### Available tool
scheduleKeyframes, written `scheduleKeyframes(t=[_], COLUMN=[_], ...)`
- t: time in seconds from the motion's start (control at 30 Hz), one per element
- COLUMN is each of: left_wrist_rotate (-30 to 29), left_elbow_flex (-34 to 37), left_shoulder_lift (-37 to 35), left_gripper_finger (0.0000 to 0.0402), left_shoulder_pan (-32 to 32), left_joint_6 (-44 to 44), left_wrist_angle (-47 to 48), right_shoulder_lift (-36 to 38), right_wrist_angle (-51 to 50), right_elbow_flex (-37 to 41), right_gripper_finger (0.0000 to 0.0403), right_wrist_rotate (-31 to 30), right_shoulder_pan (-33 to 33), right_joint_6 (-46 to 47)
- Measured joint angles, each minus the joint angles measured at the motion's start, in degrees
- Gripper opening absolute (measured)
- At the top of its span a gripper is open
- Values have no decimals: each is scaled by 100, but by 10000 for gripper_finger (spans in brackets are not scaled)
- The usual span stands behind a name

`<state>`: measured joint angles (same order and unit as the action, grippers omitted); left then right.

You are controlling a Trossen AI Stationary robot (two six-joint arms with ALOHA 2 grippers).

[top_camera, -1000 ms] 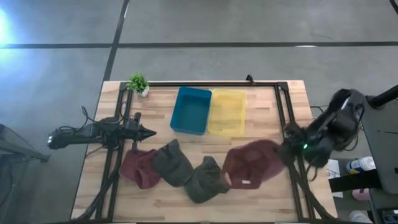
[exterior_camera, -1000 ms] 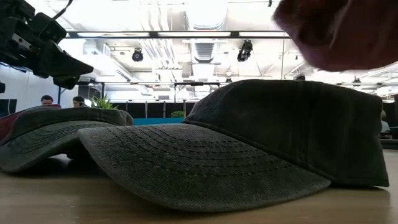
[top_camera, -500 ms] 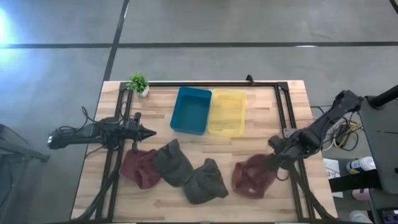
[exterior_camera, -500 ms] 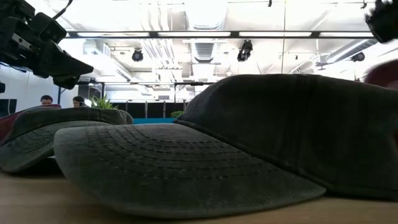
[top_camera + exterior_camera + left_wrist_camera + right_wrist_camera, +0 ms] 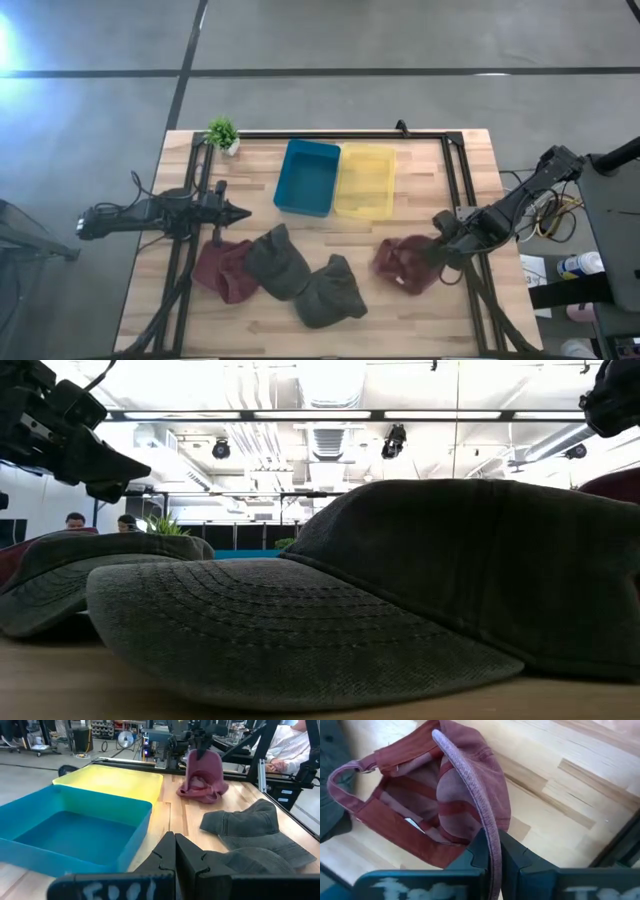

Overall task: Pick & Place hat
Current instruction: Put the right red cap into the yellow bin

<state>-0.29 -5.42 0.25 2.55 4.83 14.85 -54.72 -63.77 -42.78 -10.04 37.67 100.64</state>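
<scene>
Right gripper (image 5: 437, 249) with jaws pinching brim of crumpled maroon cloth cap (image 5: 404, 263), above wooden counter (image 5: 420, 310). Left gripper (image 5: 240, 212) waiting beside blue plastic bin (image 5: 308, 177), jaws pressed together, empty.

The tabletop (image 5: 420, 320) is pale planked wood with visible grain and a smooth, faintly satin face. The maroon hat (image 5: 445, 795) is soft washed cotton cloth, matt, with stitched seams; the grey hats (image 5: 400, 580) show the same faded, ribbed twill. The blue bin (image 5: 75, 830) and yellow bin (image 5: 115, 780) look like smooth, slightly glossy plastic.
</scene>
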Motion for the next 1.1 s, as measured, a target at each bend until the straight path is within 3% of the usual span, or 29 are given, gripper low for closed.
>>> scheduleKeyframes(t=[0.07,0.17,0.27,0.33,0.47,0.57,0.7,0.83,1.1], left_wrist_rotate=[12,180,-83,-330,-1410,-1820,-1365,-699,-564], left_elbow_flex=[61,139,231,241,239,241,181,-121,-1455], left_shoulder_lift=[42,90,108,110,113,227,807,1812,3905], left_gripper_finger=[0,0,0,0,0,0,0,0,0], left_shoulder_pan=[-1,-17,-15,-15,-7,-2,-13,-20,-20], left_joint_6=[311,2301,4405,5028,4560,4656,5020,5076,3461], left_wrist_angle=[-401,-1848,-3333,-3882,-4372,-4244,-3906,-3908,-3888], right_shoulder_lift=[-5,-7,-9,-9,-7,-3,-2,75,419], right_wrist_angle=[10,20,33,46,100,250,293,274,239], right_elbow_flex=[-2,-2,-2,-3,-4,-18,-247,-646,-1478], right_gripper_finger=[13,13,13,13,13,13,13,13,13], right_wrist_rotate=[2,7,18,20,20,3,-178,-804,-2325], right_shoulder_pan=[0,0,0,0,0,0,2,3,0], right_joint_6=[9,163,467,651,805,955,997,837,354])
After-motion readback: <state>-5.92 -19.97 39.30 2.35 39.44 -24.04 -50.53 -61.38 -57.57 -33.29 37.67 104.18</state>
